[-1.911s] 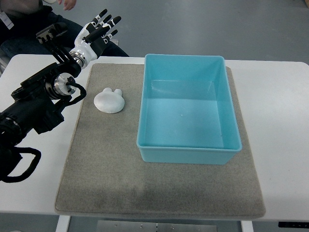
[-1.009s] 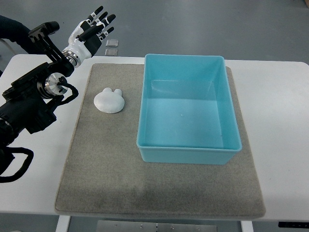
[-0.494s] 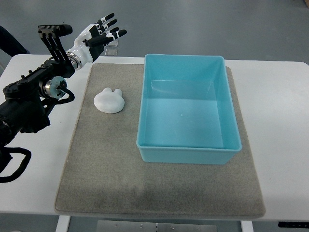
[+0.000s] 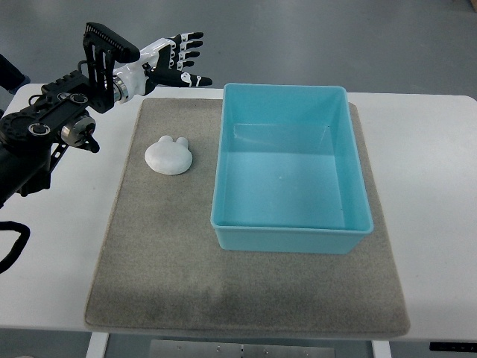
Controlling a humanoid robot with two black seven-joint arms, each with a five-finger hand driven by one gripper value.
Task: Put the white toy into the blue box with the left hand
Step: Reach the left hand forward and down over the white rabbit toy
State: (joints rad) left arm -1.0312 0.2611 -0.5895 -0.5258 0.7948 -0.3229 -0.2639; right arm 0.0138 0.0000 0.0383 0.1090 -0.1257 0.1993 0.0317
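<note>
My left arm (image 4: 52,127) enters from the picture's left edge and most of it is cut off there, so only the dark forearm links and the wrist show. A black looped cable (image 4: 11,242) at 8 o'clock also runs out of the picture. My right hand is nowhere in this view. The table's (image 4: 432,186) near edge and both far corners run out of the picture or sit close to its border, and whether my fingertips hang over the table's far rim or just past it I cannot tell from this steep angle.

My left hand (image 4: 168,63) sits at about 11 o'clock in the picture, beyond the far left corner of the grey mat (image 4: 246,298). Its fingers (image 4: 188,46) are spread apart and stretched out toward 3 o'clock, with the thumb pointing separately below them (black segments with white bands). It holds nothing and touches nothing that I can make out.

The white toy (image 4: 169,155) lies on the mat, well apart from my hand, at roughly 6 o'clock from it. It is a rounded lump with 2 small ear-like bumps on its far side; finer detail is too washed out to read. The blue box (image 4: 291,231) stands on the mat near the toy, at 3 o'clock from it, with a strip of bare mat between them. The box is open at the top, and its floor shows only faint glare marks.
</note>
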